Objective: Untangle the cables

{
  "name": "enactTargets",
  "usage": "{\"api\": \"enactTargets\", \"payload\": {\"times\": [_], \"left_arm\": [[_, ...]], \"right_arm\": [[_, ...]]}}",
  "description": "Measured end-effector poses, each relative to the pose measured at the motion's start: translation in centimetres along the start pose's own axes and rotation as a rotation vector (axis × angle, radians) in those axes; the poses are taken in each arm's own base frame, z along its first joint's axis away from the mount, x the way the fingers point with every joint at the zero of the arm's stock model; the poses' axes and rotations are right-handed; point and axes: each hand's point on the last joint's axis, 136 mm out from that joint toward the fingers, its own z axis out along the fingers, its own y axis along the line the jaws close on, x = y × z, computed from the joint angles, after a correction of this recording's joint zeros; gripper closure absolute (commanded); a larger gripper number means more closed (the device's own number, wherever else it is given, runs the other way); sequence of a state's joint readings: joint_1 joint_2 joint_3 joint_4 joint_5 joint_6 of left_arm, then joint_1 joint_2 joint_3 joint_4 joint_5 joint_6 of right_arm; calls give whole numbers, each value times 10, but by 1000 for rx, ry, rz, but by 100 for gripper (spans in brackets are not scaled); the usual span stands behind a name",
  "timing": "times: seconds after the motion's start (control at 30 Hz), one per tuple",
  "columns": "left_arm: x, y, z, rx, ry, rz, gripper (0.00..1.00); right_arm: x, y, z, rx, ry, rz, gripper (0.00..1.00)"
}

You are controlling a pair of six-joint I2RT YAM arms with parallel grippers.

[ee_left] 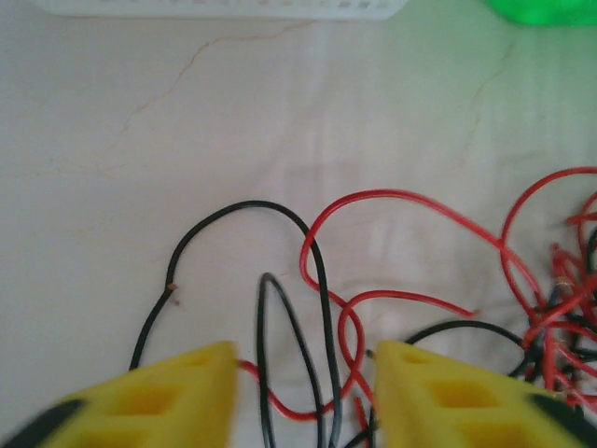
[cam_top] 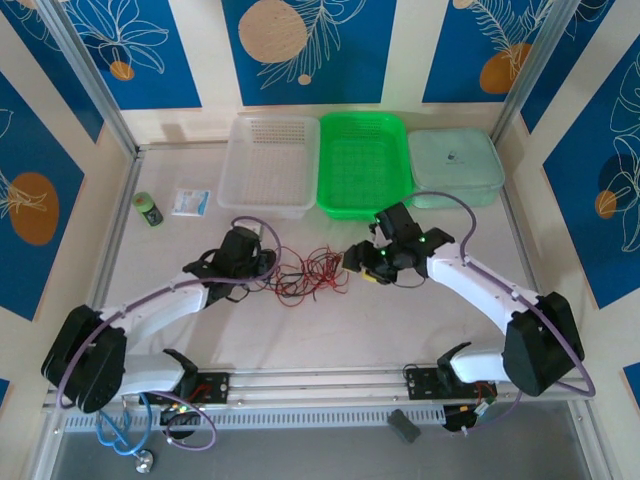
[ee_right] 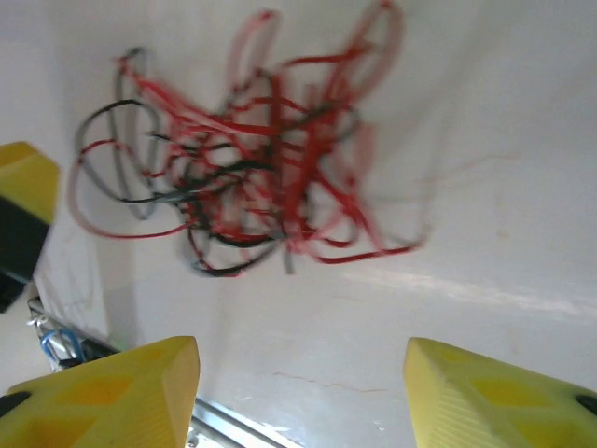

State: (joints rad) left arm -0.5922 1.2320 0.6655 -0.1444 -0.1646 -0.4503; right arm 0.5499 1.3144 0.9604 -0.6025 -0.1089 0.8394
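Observation:
The cables (cam_top: 308, 272) lie as a loose red and black tangle on the white table between my two grippers. My left gripper (cam_top: 262, 262) is at the tangle's left edge. In the left wrist view it (ee_left: 305, 371) is open, low over the table, and black and red loops of the cables (ee_left: 322, 308) pass between its yellow fingers (ee_left: 187, 397). My right gripper (cam_top: 360, 262) is at the tangle's right side. In the right wrist view it (ee_right: 300, 373) is open with bare table between its fingers, and the blurred cables (ee_right: 270, 159) lie ahead of it, apart from them.
At the back stand a clear tray (cam_top: 268, 165), a green tray (cam_top: 362, 162) and a pale lidded box (cam_top: 455, 165). A small green bottle (cam_top: 148, 208) and a packet (cam_top: 190, 202) sit at the far left. A coiled blue cable (cam_top: 120, 430) hangs below the near rail.

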Motion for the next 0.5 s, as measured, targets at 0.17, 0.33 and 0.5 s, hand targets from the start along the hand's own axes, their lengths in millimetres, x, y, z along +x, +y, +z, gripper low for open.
{"api": "enactTargets", "payload": {"times": [0.17,0.33,0.5], "left_arm": [[-18,-18,-14,60,-31,24,27],[-9,-30,-8,93,4,39,26],[12,-46,16,128,71,45,26]], "right_arm": [[-11,28,9,3,29,83,38],[-8,17,51,96,117,197,32],[-7,5,72,173,137,251,31]]}}
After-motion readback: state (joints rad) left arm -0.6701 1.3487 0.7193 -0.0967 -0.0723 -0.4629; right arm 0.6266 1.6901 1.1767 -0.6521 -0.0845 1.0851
